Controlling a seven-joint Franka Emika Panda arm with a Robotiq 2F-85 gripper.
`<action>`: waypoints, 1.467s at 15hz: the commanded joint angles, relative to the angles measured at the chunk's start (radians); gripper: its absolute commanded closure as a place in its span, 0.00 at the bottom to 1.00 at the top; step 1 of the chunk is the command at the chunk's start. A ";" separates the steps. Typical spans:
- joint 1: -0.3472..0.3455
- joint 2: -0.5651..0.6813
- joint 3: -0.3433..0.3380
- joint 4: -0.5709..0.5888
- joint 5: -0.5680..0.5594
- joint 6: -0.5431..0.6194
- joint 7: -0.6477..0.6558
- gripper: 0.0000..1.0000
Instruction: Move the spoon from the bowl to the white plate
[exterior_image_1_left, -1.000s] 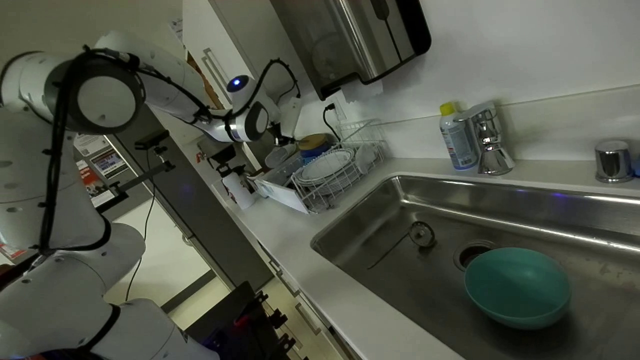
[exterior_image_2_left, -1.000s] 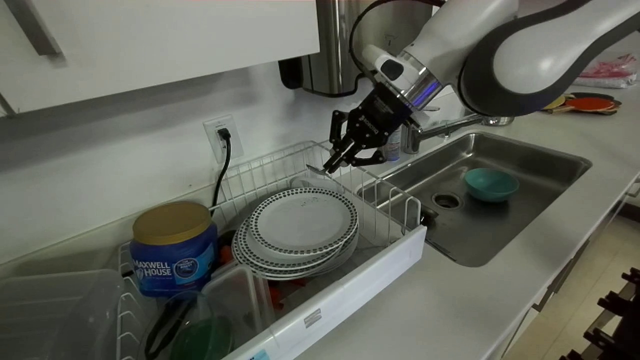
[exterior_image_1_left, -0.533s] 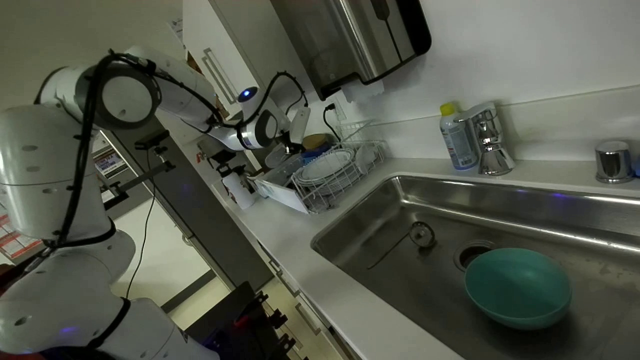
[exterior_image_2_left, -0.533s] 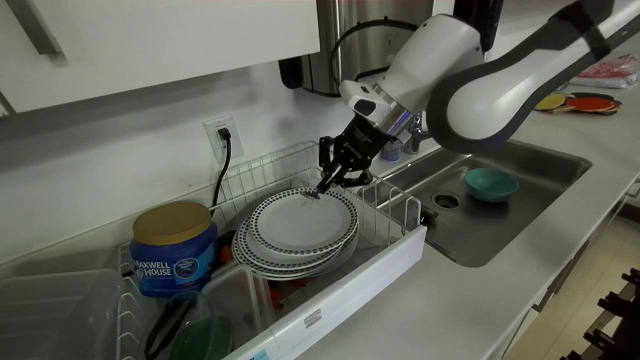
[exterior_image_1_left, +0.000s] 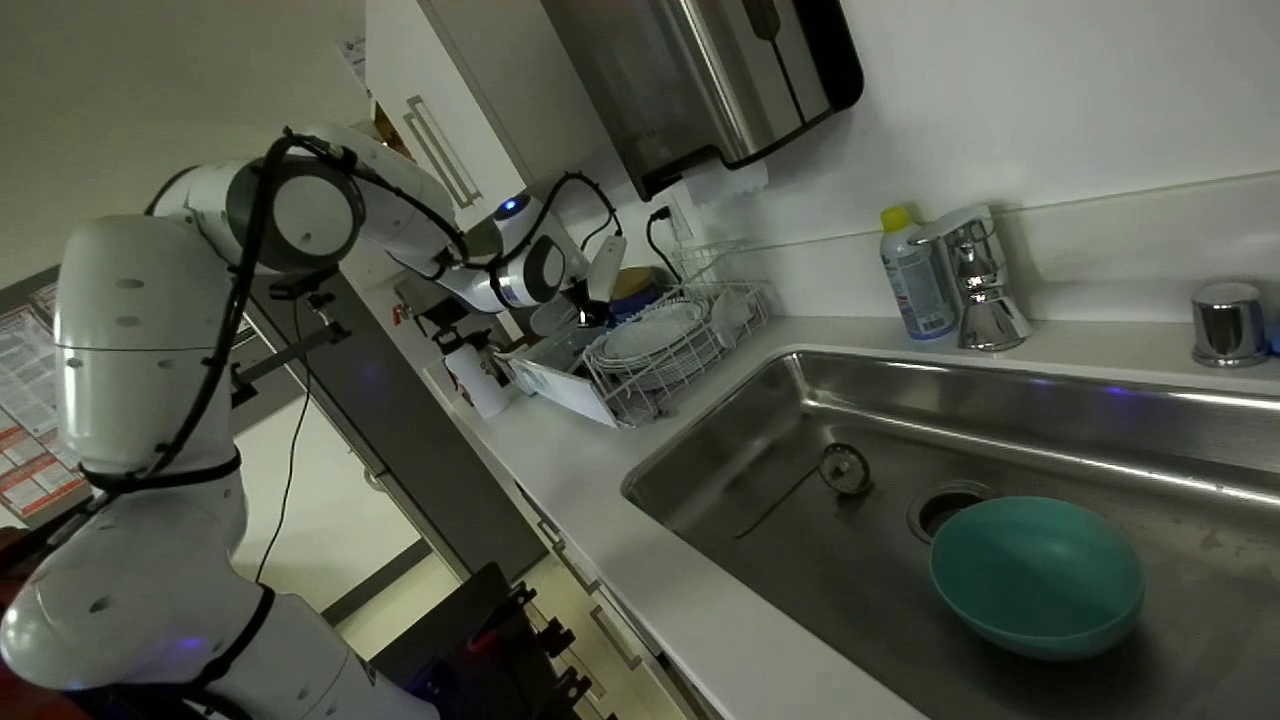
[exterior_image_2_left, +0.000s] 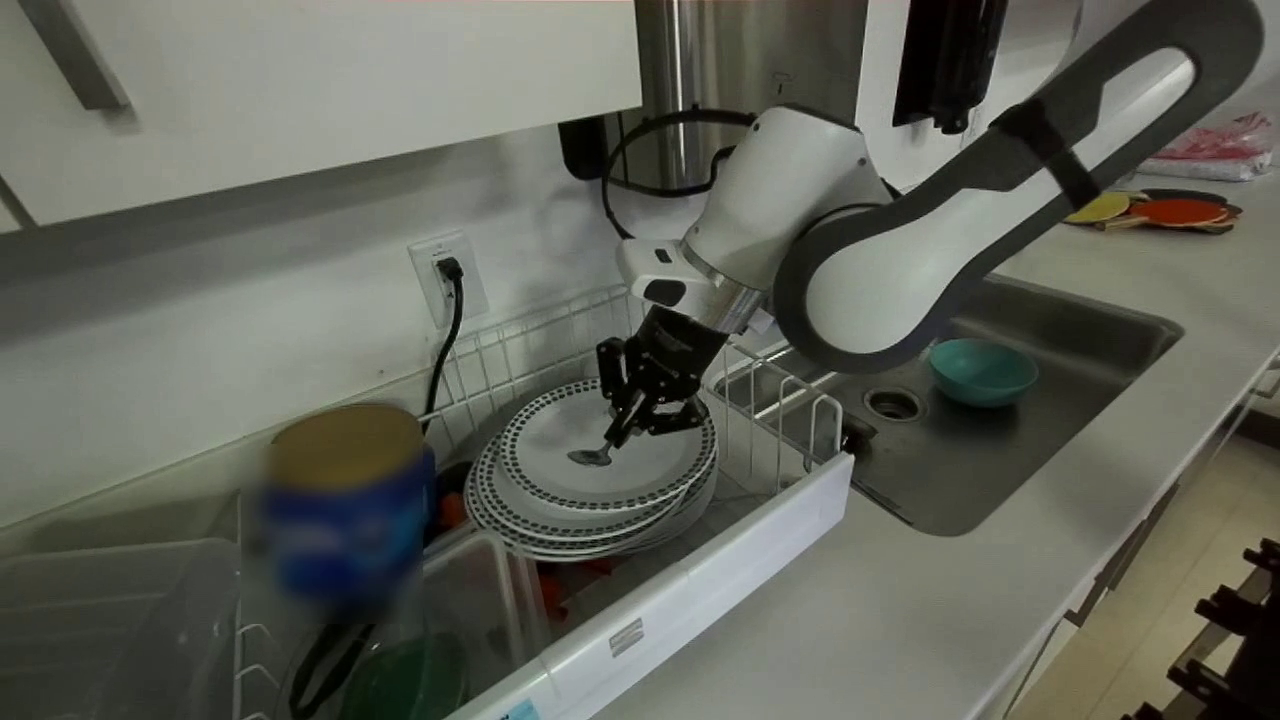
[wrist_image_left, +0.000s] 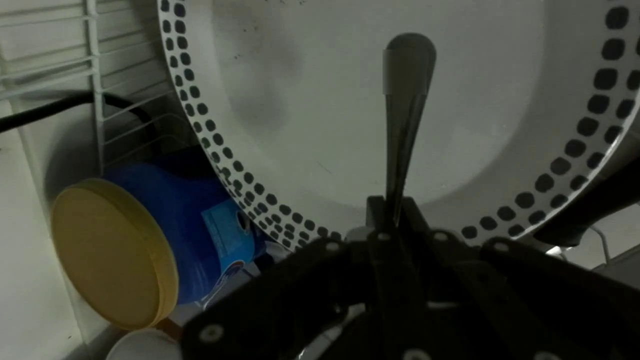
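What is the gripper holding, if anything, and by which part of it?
The spoon, pinched between the fingers at a narrow part of its handle, close to the head.

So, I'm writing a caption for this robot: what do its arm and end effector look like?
The arm is white, in rounded segments with dark grey trim. It carries a black cable and black bands; a blue light glows near its far end. The end effector is black, with jointed linkages and pale round pivots.
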 joint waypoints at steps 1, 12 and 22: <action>0.066 0.046 -0.043 0.094 0.035 -0.079 -0.031 0.98; 0.121 0.103 -0.092 0.177 0.097 -0.181 -0.072 0.98; 0.104 0.083 -0.073 0.157 0.168 -0.178 -0.128 0.28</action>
